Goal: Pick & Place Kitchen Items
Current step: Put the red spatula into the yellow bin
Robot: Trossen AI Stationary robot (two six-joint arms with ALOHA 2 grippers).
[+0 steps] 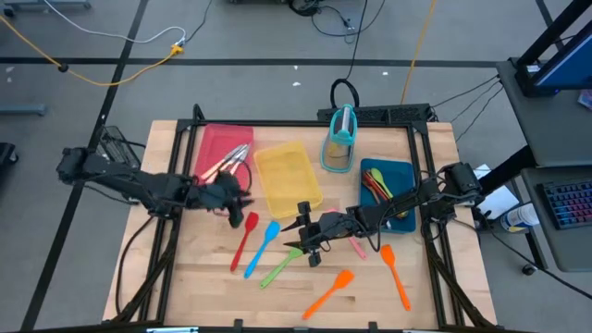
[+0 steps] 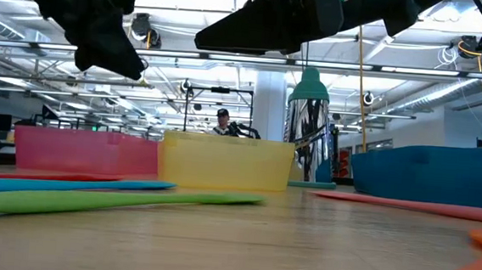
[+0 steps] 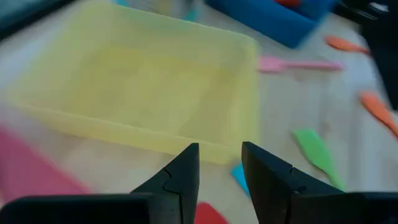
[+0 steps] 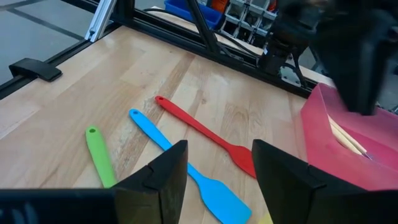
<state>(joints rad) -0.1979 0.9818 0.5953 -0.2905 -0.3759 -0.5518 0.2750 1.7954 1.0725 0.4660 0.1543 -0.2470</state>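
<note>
Both hands, left (image 1: 242, 205) and right (image 1: 302, 228), hover open, empty above spatulas

Trays: red tray (image 1: 219, 143), yellow tray (image 1: 288, 176), blue tray (image 1: 400, 171) on the wooden table (image 1: 185, 268).
Grater: teal-framed box grater, upright behind the yellow tray.

Three trays (image 1: 288, 178) sit side by side on the tabletop (image 1: 194, 277), a box grater behind them. Loose spatulas (image 1: 263, 248) lie in front.

A slim red silicone spatula (image 4: 205, 132), a blue one (image 4: 186, 167) and a green one (image 4: 99, 155) lie flat, side by side, just ahead of the right gripper (image 4: 217, 171).
</note>
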